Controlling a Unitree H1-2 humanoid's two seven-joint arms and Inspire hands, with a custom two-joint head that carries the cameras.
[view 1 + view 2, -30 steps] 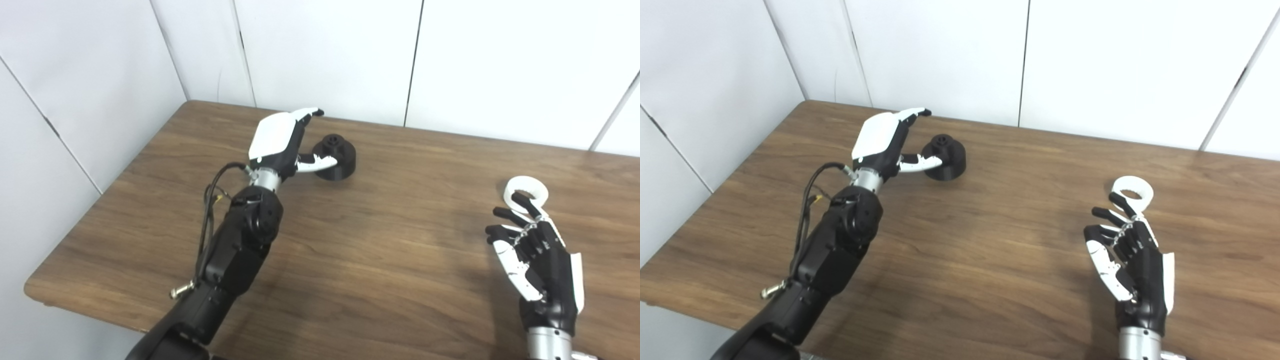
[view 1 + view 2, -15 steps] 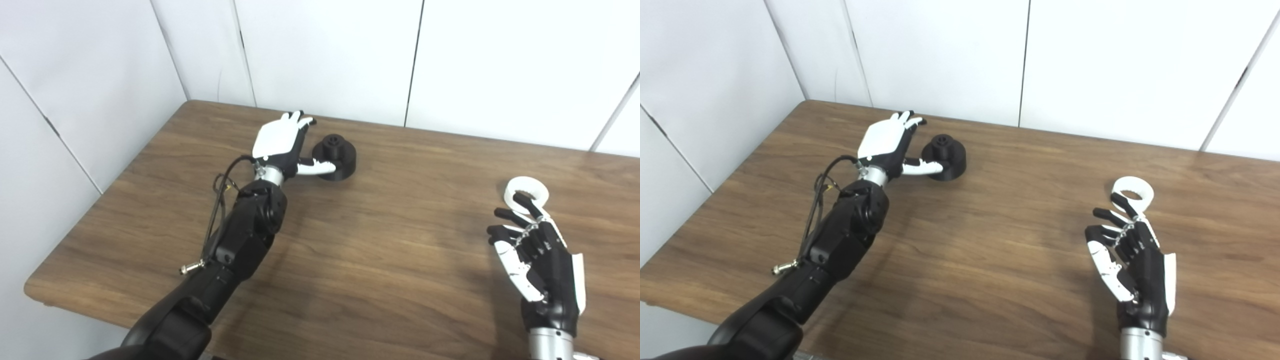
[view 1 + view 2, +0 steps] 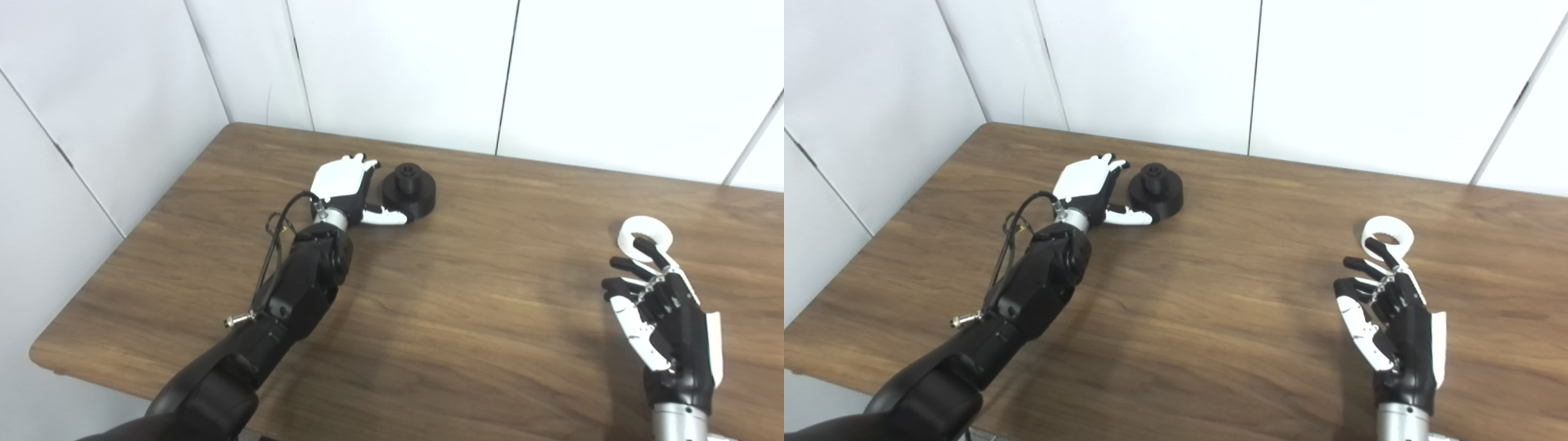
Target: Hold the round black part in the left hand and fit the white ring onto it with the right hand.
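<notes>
The round black part [image 3: 409, 194] sits on the wooden table [image 3: 465, 318] toward the far left, with a small raised hub on top. The left hand [image 3: 343, 187] lies just beside it with fingers spread, holding nothing; its white thumb reaches along the part's near edge, and neither view settles whether it touches. The right eye view shows a sliver of table between the fingers and the part more clearly than the left eye view does. The white ring [image 3: 1387, 234] lies flat near the right edge, well apart from the black part. The right hand [image 3: 1396, 321] hangs just before it, palm turned inward, fingers loosely curled and holding nothing; one dark fingertip overlaps the ring's near rim, hiding it. The right forearm is cut off by the bottom edge.
</notes>
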